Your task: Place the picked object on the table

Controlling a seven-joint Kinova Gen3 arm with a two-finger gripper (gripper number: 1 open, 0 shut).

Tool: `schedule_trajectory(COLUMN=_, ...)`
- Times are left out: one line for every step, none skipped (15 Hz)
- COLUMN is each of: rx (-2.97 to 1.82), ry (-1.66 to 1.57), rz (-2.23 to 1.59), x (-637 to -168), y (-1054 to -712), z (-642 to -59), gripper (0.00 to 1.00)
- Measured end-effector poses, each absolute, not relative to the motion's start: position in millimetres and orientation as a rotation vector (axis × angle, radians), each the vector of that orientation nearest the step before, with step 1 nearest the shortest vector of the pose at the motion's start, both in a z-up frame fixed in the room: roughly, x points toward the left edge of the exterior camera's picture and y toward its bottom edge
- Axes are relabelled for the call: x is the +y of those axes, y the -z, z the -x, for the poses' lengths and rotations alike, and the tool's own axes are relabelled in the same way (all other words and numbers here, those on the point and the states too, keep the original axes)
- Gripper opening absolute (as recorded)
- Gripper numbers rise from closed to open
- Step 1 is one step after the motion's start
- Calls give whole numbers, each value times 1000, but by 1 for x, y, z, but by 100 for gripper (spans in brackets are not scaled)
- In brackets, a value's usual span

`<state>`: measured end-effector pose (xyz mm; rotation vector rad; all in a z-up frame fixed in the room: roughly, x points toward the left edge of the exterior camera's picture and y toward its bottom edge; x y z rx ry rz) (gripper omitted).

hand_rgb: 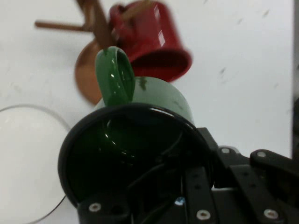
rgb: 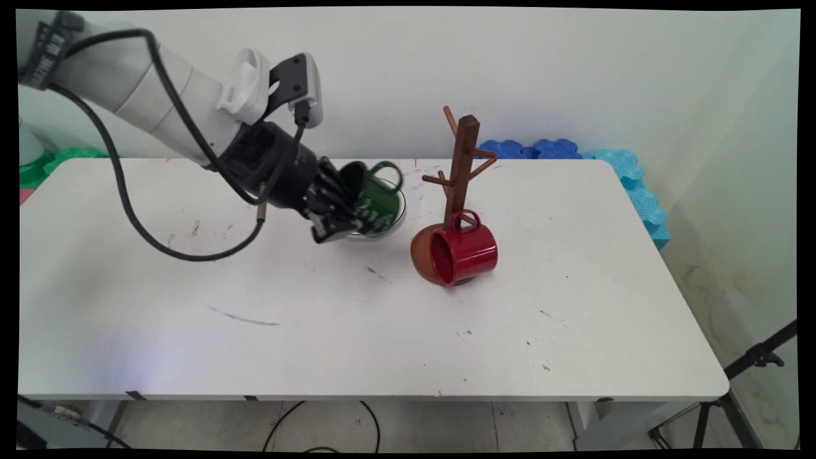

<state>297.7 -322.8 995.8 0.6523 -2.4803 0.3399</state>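
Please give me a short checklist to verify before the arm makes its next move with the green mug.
1. Tool shut on green mug: ok.
2. Mug lifted clear of the table: ok.
3. Green mug apart from red mug: ok.
4. Red mug hanging on the wooden rack: ok.
5. Upper rack pegs free: ok.
6. Clearance over the white plate: cannot tell.

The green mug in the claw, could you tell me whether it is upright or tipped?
Tipped: the green mug lies sideways in the claw, mouth toward the arm, handle up.
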Motion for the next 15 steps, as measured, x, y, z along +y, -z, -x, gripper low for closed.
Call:
schedule_trajectory(rx=-2505, ry=-350, rz=-653, x=-325, y=-995, z=-300, gripper=0)
schedule_trajectory(rx=-2541, ry=-365, rz=-652, x=-328, y=-994, z=-303, gripper=0)
schedule_trajectory(rx=-2584, ry=-382, rz=-642, x=-331, y=-992, z=-306, gripper=0)
schedule_trajectory(rx=-2627, ry=-398, rz=-627, x=-334, y=-988, z=-310, gripper=0)
schedule_trajectory(rx=-2662, ry=-409, rz=-614, x=-336, y=-984, z=-313, gripper=0)
schedule_trajectory(rx=-2701, ry=-419, rz=-601, x=-339, y=-979, z=-316, gripper=0)
schedule_trajectory(rx=-2733, ry=-423, rz=-592, x=-341, y=-975, z=-318, gripper=0)
schedule_trajectory(rx=-2769, ry=-426, rz=-579, x=-343, y=-969, z=-321, gripper=0)
schedule_trajectory(rx=-2802, ry=-424, rz=-563, x=-345, y=-962, z=-323, gripper=0)
schedule_trajectory(rx=-2831, ry=-415, rz=-543, x=-346, y=-956, z=-324, gripper=0)
schedule_trajectory(rx=-2854, ry=-408, rz=-526, x=-348, y=-950, z=-325, gripper=0)
schedule_trajectory(rx=-2869, ry=-402, rz=-516, x=-349, y=-946, z=-325, gripper=0)
schedule_trajectory(rx=-2889, ry=-393, rz=-502, x=-350, y=-940, z=-326, gripper=0)
schedule_trajectory(rx=-2911, ry=-385, rz=-487, x=-353, y=-934, z=-327, gripper=0)
schedule_trajectory(rx=-2930, ry=-376, rz=-476, x=-355, y=-927, z=-327, gripper=0)
